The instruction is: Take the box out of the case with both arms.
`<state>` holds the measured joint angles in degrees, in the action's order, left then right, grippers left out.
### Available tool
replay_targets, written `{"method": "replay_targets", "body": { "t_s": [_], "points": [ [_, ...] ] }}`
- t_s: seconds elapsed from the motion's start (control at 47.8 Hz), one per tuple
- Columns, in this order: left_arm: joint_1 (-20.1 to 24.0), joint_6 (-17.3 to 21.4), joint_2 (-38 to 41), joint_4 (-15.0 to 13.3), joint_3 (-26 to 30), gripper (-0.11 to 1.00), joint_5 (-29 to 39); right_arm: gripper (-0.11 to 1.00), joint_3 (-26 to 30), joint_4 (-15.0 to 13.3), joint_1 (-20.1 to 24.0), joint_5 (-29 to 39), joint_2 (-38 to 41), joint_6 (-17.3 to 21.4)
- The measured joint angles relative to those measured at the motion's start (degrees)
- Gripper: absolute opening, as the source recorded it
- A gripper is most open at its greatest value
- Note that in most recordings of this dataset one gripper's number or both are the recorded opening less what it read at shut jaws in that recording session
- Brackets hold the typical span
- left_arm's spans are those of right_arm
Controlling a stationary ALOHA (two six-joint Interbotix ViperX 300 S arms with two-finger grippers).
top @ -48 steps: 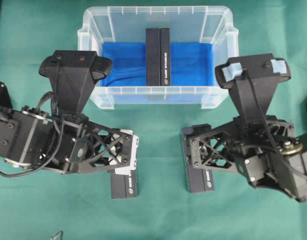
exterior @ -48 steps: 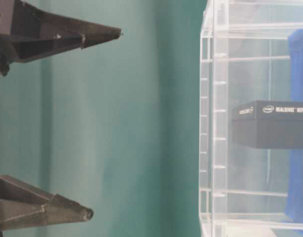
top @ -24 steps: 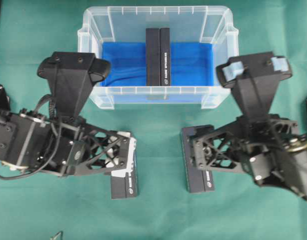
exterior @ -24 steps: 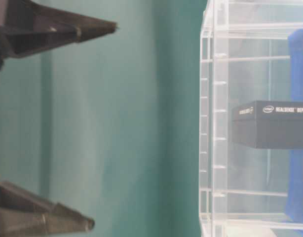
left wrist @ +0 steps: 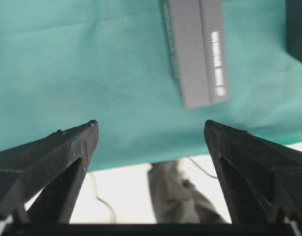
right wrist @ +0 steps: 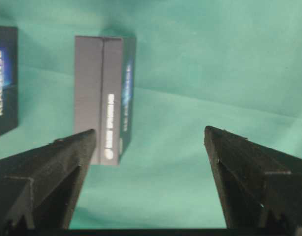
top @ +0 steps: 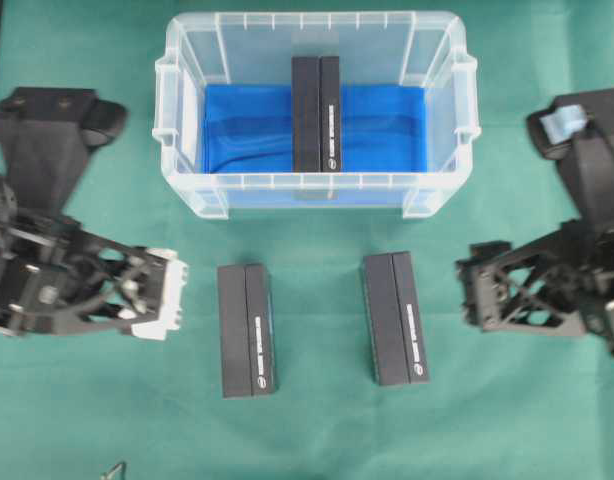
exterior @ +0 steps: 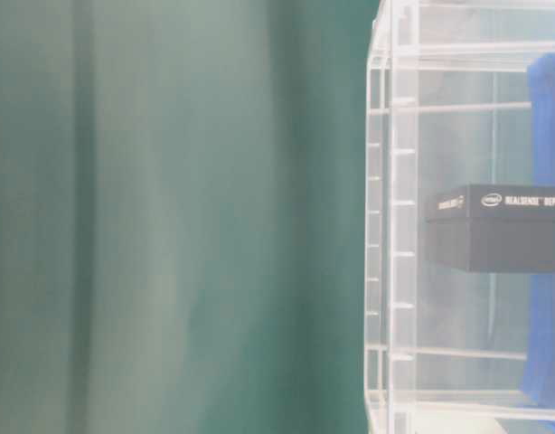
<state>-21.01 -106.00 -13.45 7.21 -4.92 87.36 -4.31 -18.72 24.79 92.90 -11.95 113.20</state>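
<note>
While inside the case [top: 177, 90], box [top: 316, 115] well apart from either gripper [top: 165, 300].

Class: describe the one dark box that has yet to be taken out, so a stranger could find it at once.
Find the clear plastic case at the top of the green cloth. The box stands on the blue sheet inside. Unlike the two matching boxes lying on the cloth, it is enclosed by walls.

Overhead straight down, table-level sideways, close on case [exterior: 395, 217]

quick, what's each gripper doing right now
left gripper: open, holding nothing
right gripper: open, holding nothing
</note>
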Motion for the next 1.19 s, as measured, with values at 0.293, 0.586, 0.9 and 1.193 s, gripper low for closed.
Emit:
{"method": "replay_targets", "body": {
  "t_s": [0.293,0.586,0.9,1.193],
  "points": [
    [-2.02,-1.85,-7.12,0.00,-7.29,0.89,0.09,0.89,-4.22,0.09,0.97,0.53,-5.10,-0.09],
    [-2.46,-2.11,-11.16,0.09,-10.46,0.89,1.41,0.89,-6.77,0.09,1.49,2.02,-8.70,0.09],
    [-2.37,-2.11,-11.43,0.18,-10.81,0.89,1.49,0.89,-7.21,-0.18,1.49,2.64,-9.58,0.09],
    [-1.23,-1.67,-11.51,0.18,-10.81,0.89,1.49,0.89,-7.29,-0.26,1.14,2.64,-9.58,-0.53]
  ]
}}
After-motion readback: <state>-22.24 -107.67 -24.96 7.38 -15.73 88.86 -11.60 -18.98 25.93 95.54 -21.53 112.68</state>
